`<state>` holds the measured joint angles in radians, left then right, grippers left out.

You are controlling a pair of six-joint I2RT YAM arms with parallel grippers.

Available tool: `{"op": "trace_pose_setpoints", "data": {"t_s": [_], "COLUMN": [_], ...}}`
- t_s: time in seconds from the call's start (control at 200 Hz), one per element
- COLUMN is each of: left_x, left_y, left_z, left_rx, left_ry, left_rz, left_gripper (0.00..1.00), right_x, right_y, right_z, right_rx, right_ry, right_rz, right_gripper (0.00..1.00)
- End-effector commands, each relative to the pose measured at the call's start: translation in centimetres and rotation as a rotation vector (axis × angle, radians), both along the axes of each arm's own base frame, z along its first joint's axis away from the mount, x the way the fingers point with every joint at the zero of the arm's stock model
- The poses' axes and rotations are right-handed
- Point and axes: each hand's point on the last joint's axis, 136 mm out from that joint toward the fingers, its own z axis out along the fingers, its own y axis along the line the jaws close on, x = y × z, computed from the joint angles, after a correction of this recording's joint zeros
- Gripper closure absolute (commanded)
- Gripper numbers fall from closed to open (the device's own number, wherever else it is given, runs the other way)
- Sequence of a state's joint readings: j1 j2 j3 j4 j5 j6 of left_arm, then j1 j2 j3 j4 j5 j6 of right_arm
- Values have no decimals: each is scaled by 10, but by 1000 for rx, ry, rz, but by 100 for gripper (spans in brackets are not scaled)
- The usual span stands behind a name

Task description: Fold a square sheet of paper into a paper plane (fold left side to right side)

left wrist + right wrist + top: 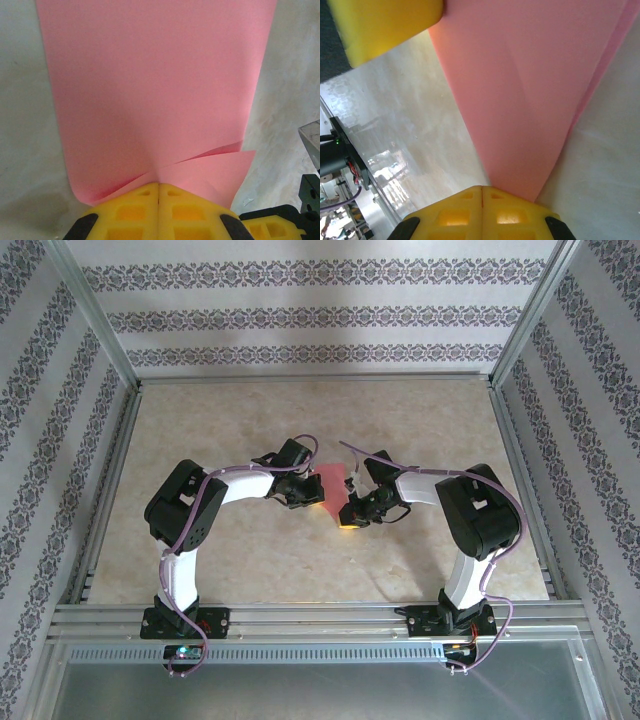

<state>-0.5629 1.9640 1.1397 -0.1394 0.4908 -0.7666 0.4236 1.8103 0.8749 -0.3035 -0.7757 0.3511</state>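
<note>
Between the two tools, near the middle of the worktop (200,420), sat the square sheet of paper (335,480), caught at its near edge by both. The left tool (159,186) had its yellow fingers pressed together, pinching the sheet where two pink layers overlapped just ahead of its tips, the lower layer jutting out to that tool's right. The right tool (482,189) was likewise clamped on a narrow corner of the paper, which spread away from it in a long wedge. By my reading the left-to-right fold was under way but unfinished, since the layers did not sit flush and no sharp crease showed. The next move would call for drawing the edges into line, lowering the paper flat and pressing the fold without tearing such thin stock. No container of any kind was to be seen
</note>
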Motion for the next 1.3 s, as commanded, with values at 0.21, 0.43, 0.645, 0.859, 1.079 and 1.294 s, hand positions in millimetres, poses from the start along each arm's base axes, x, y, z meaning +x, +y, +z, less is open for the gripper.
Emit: {"op": "trace_pose_setpoints", "data": {"t_s": [0.21,0.43,0.645,0.859,1.079,1.294], "left_x": [-35,-35,-33,-33,-32,-30], "left_y": [38,37,34,34,33,31], "left_z": [-53,-51,-49,-49,-48,-45], "left_rx": [221,216,207,206,200,193], "left_ry": [150,147,142,141,140,133], "left_rz": [16,10,5,-1,3,5], "left_gripper": [100,100,100,100,100,100], "right_x": [-32,-32,-7,19,24,11], "right_y": [-10,-6,-1,5,0,-5], "right_z": [-13,13,56,36,10,-6], "right_rx": [-34,17,85,3,-65,-109], "right_ry": [81,56,-64,-104,-76,-33], "right_rz": [41,24,-22,-41,-44,-15], "right_gripper": [100,100,100,100,100,100]}}
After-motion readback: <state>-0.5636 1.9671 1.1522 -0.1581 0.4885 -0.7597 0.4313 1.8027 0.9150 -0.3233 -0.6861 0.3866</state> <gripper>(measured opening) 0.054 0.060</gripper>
